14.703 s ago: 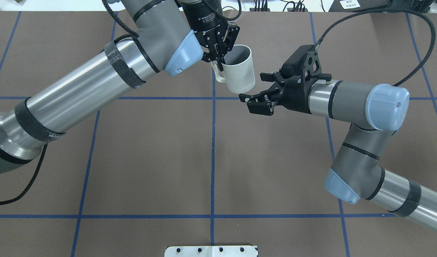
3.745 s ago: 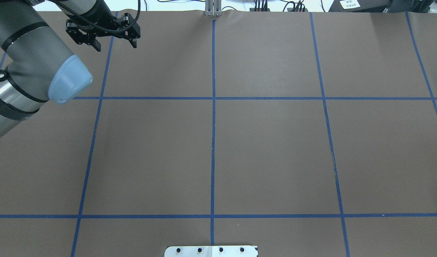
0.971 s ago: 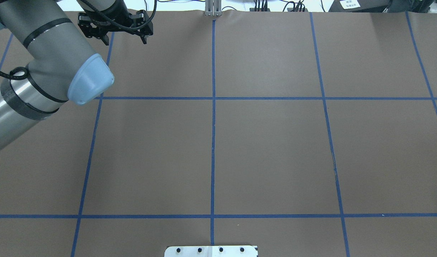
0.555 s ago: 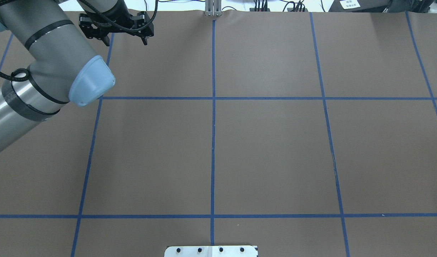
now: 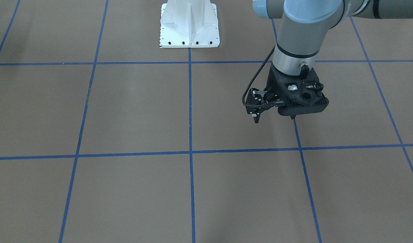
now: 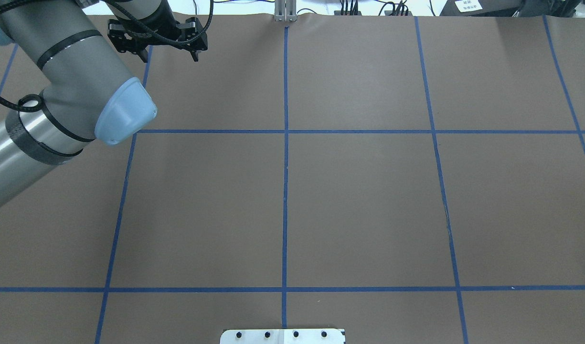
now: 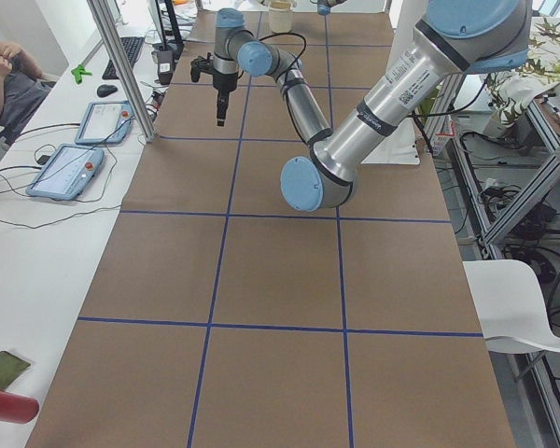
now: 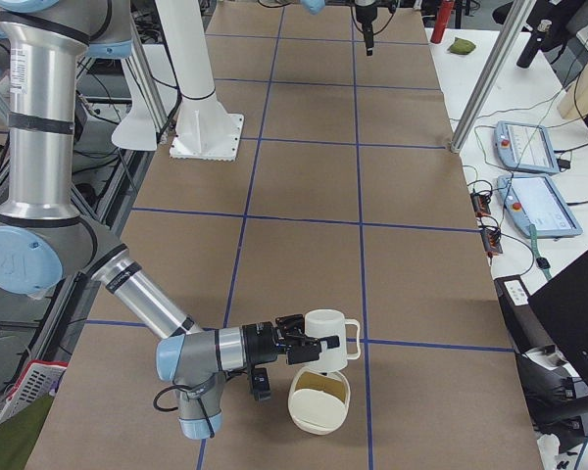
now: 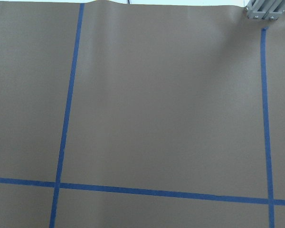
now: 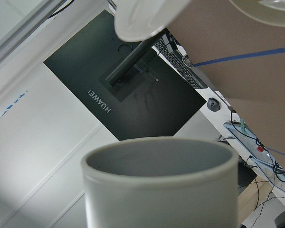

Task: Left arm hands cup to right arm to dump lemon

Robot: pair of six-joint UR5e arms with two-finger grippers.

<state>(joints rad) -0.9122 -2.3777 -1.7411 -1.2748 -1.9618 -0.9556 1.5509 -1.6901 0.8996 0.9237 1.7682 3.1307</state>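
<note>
We judge the hand-over done: the cup [image 8: 329, 343] is at the tip of the right gripper [image 8: 304, 349], off the table [image 6: 359, 200] and directly above an off-white bowl [image 8: 318, 401] near the table's end on the robot's right. In the right side view a flat pale end of the cup faces up. The right wrist view looks past the cup's grey mouth toward the side desk with the black monitor. So we take the cup to be tipped mouth-down, in the dumping step. We cannot pick out the lemon. The bowl's inside looks dull yellow, which may be it, so we cannot say whether the dump is finished. At most, what seems left is getting the lemon fully out.

The right gripper shows plainly in the side view, and its jaws hold the cup at its tip. The left gripper [image 6: 170, 58] is well apart, toward the table's other end. Its fingers are spread wide above the table, holding and touching nothing.
</note>
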